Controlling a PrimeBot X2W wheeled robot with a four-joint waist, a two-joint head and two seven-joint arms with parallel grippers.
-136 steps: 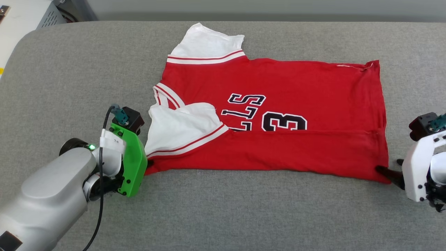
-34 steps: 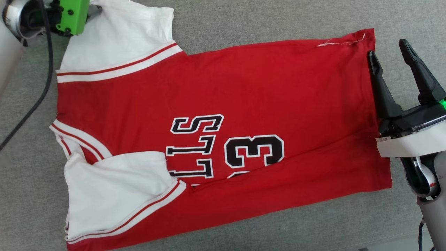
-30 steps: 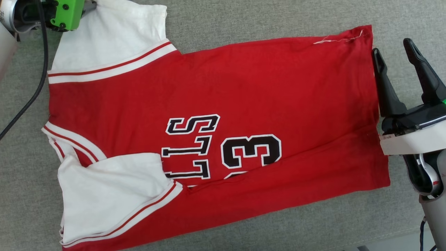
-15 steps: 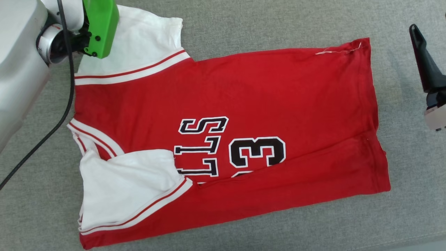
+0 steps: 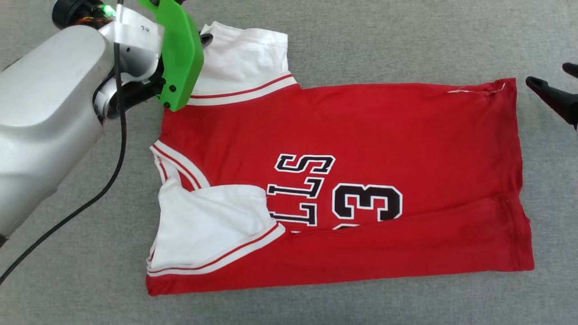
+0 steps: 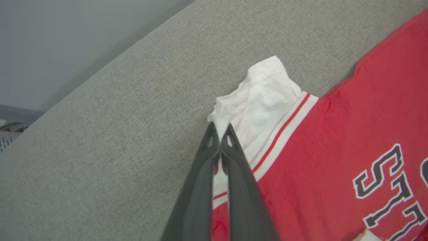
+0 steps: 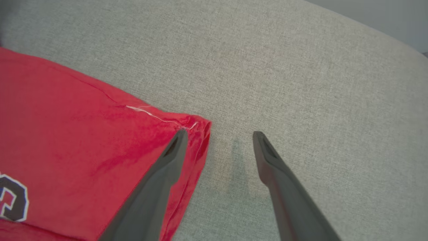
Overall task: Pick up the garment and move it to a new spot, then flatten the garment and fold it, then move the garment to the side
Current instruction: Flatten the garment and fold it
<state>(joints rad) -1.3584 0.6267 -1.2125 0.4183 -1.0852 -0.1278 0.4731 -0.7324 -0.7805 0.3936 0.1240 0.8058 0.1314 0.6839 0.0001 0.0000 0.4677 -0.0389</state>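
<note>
The garment lies flat on the grey bench, with its long axis running from 9 to 3 o'clock, collar end at 9 and hem at 3. Nearest the robot, the long edge is already turned up over the chest. The near sleeve rests on that flap and covers part of the lettering, so the word and the lower figure cannot be read whole.

Farther out, the far long edge is what the next move appears to depend on, and both arms are at its ends. At about 10 o'clock from the garment's middle, the left tool is closed on the white corner of the far sleeve, with cloth showing between its tips. At about 2 o'clock, the right tool stands spread at the hem corner. One finger crosses the red cloth, the other is over bare bench, and the corner's tip pokes into the gap. I judge that this arm has to close before the far edge can be brought toward 6 o'clock.

That finger is not touching the cloth but hovering above it. From the head camera, the green housing hides most of the left tool's pinch, and the frame edge cuts off the right tool.
</note>
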